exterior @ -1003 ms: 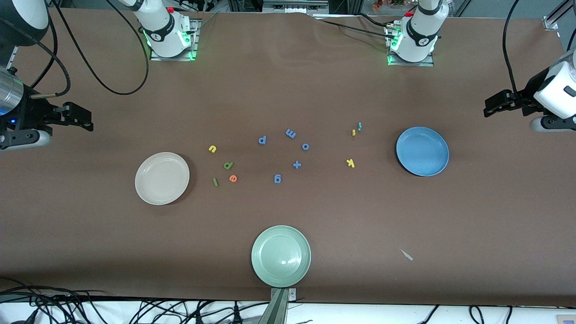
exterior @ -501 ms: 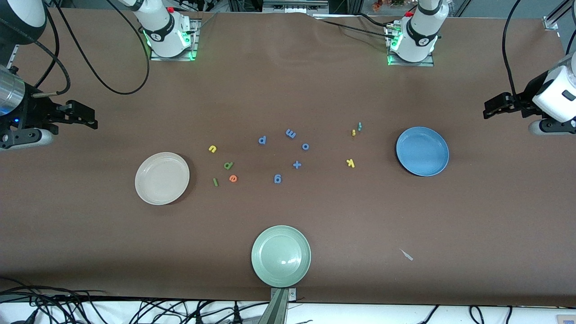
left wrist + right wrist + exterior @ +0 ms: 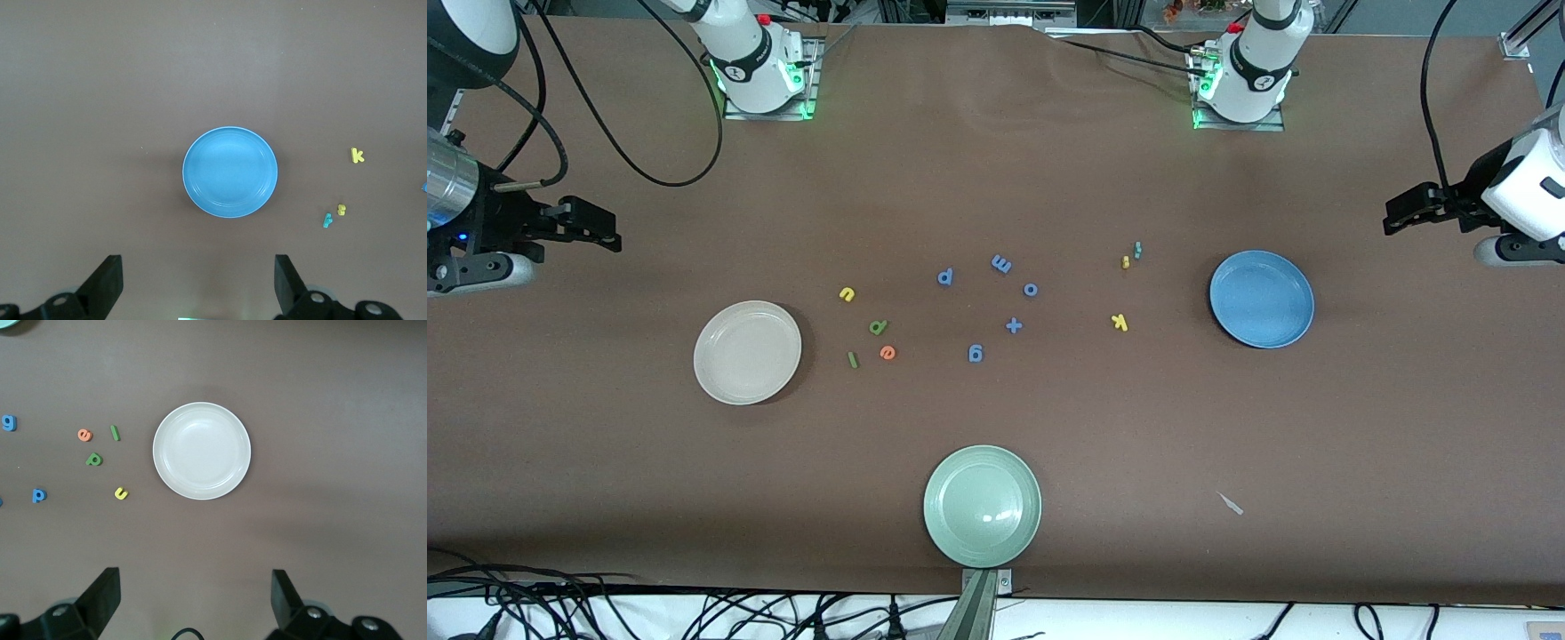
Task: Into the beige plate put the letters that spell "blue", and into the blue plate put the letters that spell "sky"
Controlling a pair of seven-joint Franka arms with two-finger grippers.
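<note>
Left gripper (image 3: 197,283), open and empty, above blue plate (image 3: 230,172); right gripper (image 3: 193,600), likewise, above beige plate (image 3: 201,451); letters beside plates, scattered unsorted on counter (image 3: 1049,178).

Camera layout: one high front camera and two wrist cameras, all looking down on the counter (image 3: 1227,427).

The front view looks steeply down and faces the robot bases at 12 o'clock, taking in the whole counter from a distance. The left wrist view looks straight down from high up, centred on the blue plate (image 3: 230,172); the right wrist view does the same over the beige plate (image 3: 202,451). Each plate also shows in the front view, the blue plate (image 3: 1261,299) toward 3 o'clock and the beige plate (image 3: 747,352) toward 9 o'clock.
</note>
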